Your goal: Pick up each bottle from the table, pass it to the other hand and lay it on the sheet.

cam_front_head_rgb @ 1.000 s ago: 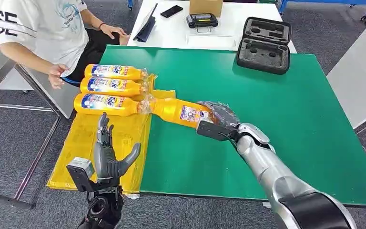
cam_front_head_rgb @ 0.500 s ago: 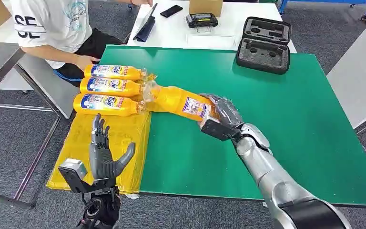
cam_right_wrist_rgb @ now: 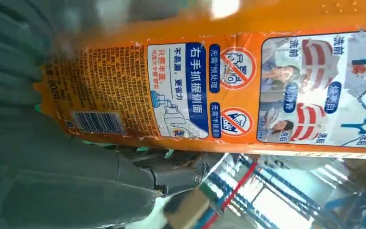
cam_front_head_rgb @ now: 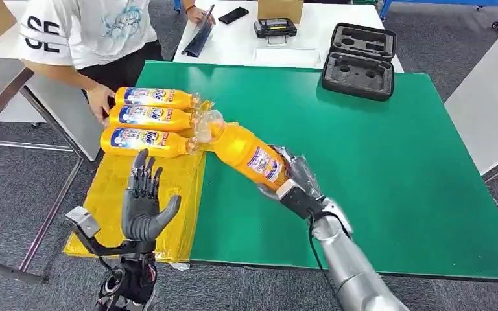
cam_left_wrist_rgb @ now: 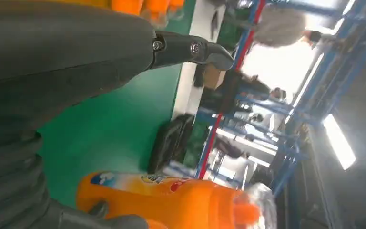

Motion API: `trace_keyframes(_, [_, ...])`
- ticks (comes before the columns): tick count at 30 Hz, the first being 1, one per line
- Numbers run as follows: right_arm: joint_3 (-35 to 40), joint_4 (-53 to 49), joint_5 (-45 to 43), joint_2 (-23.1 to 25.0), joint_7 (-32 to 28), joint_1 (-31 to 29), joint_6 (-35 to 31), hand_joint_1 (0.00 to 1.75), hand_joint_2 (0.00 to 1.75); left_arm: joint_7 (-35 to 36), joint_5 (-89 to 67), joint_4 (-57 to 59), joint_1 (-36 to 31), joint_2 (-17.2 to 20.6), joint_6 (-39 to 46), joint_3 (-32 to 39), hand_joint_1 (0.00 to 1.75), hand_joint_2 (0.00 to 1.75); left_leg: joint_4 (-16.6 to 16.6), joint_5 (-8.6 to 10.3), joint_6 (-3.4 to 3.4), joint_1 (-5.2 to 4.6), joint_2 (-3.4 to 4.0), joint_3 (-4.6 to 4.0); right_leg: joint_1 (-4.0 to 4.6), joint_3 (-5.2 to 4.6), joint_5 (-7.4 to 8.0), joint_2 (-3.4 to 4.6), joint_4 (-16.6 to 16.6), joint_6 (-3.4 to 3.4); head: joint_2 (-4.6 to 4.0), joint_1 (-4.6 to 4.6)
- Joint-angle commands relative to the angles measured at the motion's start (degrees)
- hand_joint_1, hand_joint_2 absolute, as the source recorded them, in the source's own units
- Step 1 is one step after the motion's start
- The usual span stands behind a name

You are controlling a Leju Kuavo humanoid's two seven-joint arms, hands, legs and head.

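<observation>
My right hand [cam_front_head_rgb: 295,178] grips the base of an orange bottle [cam_front_head_rgb: 246,151] and holds it tilted above the green table [cam_front_head_rgb: 389,162], clear cap pointing toward the yellow sheet [cam_front_head_rgb: 139,207]. The right wrist view shows that bottle's label [cam_right_wrist_rgb: 228,90] close up against my fingers. My left hand [cam_front_head_rgb: 144,206] is raised over the sheet, fingers apart, holding nothing; its wrist view shows the held bottle [cam_left_wrist_rgb: 171,202] nearby. Three more orange bottles [cam_front_head_rgb: 149,118] lie side by side at the sheet's far end.
A person in a white shirt [cam_front_head_rgb: 84,29] sits at the far left, one hand [cam_front_head_rgb: 97,103] touching the lying bottles. A black foam case [cam_front_head_rgb: 358,61] sits at the green table's far edge. A white table [cam_front_head_rgb: 285,45] behind carries a phone, a box and a device.
My right hand has lifted the bottle off the table and tilted it cap-up, drawing it nearer to me. My left hand rose slightly. The person reached toward the lying bottles.
</observation>
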Motion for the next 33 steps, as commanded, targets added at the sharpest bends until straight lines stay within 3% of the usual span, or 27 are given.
trace_keyframes(1, [1.81,-0.69,-3.96,0.70,-0.18,1.82,6.04,1.71,1.75,2.85,3.38,8.96,-4.64,1.34,-7.07,-2.93,0.00,1.75,-0.05,-0.12,-0.08,0.05,-0.01,0.30,0.05,0.32,-0.11,-0.01,-0.07,-0.09,0.00,0.00])
trace_keyframes(5, [4.60,1.23,-5.62,1.09,-0.18,1.45,9.17,1.69,1.75,4.15,3.26,12.15,-5.95,2.41,-13.16,-5.75,0.00,1.75,-0.09,-0.09,-0.09,0.04,-0.08,0.35,0.04,0.38,-0.11,-0.08,-0.10,-0.09,0.00,0.02])
trace_keyframes(18, [11.80,5.83,-9.13,2.54,-0.18,0.08,13.80,1.68,1.75,5.82,-2.40,17.96,-8.93,1.16,-16.62,-10.10,0.00,1.75,-0.06,-0.07,-0.07,0.04,0.01,0.23,0.04,0.23,-0.07,0.01,-0.07,-0.07,0.00,0.00])
trace_keyframes(30, [17.87,8.88,-9.28,3.08,-0.18,-0.43,14.82,1.69,1.75,5.10,-1.61,19.66,-10.06,1.00,-16.63,-9.14,0.00,1.75,-0.04,-0.04,-0.05,0.02,0.03,0.11,0.02,0.11,-0.03,0.03,-0.04,-0.06,0.00,0.02])
trace_keyframes(31, [18.95,9.71,-9.54,3.09,-0.18,-0.84,14.76,1.71,1.75,5.25,-0.63,19.55,-9.96,1.12,-17.16,-8.79,0.00,1.75,-0.05,-0.17,-0.14,0.09,0.07,0.43,0.09,0.42,-0.14,0.07,-0.08,-0.15,0.00,0.00])
trace_keyframes(33, [20.15,10.26,-9.84,2.73,-0.18,-1.13,14.74,1.69,1.75,5.62,0.55,19.54,-9.99,1.09,-17.93,-8.47,0.00,1.75,-0.04,-0.04,-0.06,0.03,0.03,0.11,0.03,0.11,-0.03,0.03,-0.04,-0.06,0.00,0.00])
